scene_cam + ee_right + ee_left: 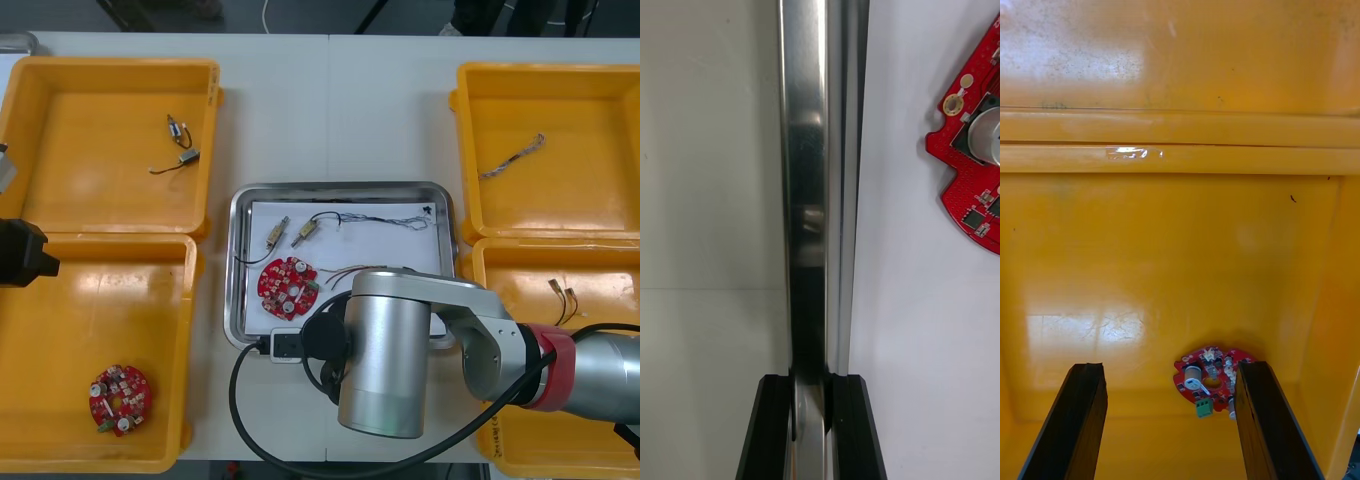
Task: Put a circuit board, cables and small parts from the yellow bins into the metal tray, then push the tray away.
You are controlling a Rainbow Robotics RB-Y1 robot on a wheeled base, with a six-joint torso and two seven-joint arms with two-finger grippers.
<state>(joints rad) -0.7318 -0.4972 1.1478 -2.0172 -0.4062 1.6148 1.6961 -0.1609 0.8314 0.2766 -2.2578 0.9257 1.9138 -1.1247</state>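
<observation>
The metal tray point(340, 188) lies mid-table, white inside. In it are a round red circuit board point(287, 283), two small metal parts point(277, 233) and a thin black cable point(380, 218). My right arm point(385, 350) covers the tray's near edge. In the right wrist view my right gripper point(811, 382) is shut on the tray's shiny rim point(809, 187), with the circuit board point(974, 180) beyond on the white liner. My left gripper point(1171, 367) hangs open over the near left bin point(1150, 247), beyond and to the left of a second circuit board point(1210, 379).
The far left bin point(60, 140) holds two small metal parts point(182, 143). A circuit board point(120, 398) lies in the near left bin point(90, 300). A twisted cable point(512, 158) lies in the far right bin point(560, 110), and thin cables point(565, 293) in the near right bin.
</observation>
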